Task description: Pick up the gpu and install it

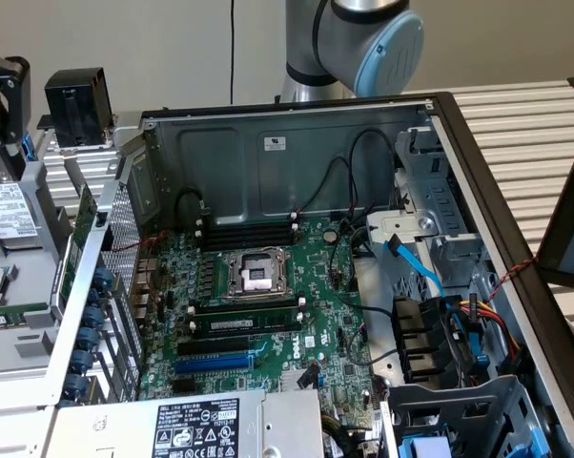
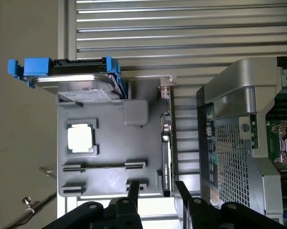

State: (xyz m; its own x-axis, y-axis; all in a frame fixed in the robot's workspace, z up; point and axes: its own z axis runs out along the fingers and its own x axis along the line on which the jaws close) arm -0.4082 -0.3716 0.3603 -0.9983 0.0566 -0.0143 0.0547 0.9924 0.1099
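Closing on the gpu (image 2: 166, 143) calls for centring first. The end effector (image 2: 156, 187) hangs over the card's near end with its fingers (image 2: 133, 191) apart, one on each side and, as far as I can judge, touching neither face. The card sits closer to one finger than the other, so a small sideways shift before the squeeze would let both pads meet it together instead of tipping it in its slot. The lift should then go straight up out of the gray tray (image 2: 110, 143), so the card's lower edge does not scrape.

The gpu stands on edge along the side of the tray next to the open computer case (image 1: 287, 143). It is apart from the upright hard drive (image 2: 81, 88) and the processor (image 2: 80, 137), which lies flat on the tray. Its long axis runs along that tray edge, roughly parallel to the case's perforated rear wall (image 2: 231, 157). The silver bracket (image 2: 168, 82) marks the end pointing away from the end effector, and the opposite end lies between the fingers. The long blue slot on the motherboard (image 1: 316, 277) looks unfilled, so I judge the install not yet begun
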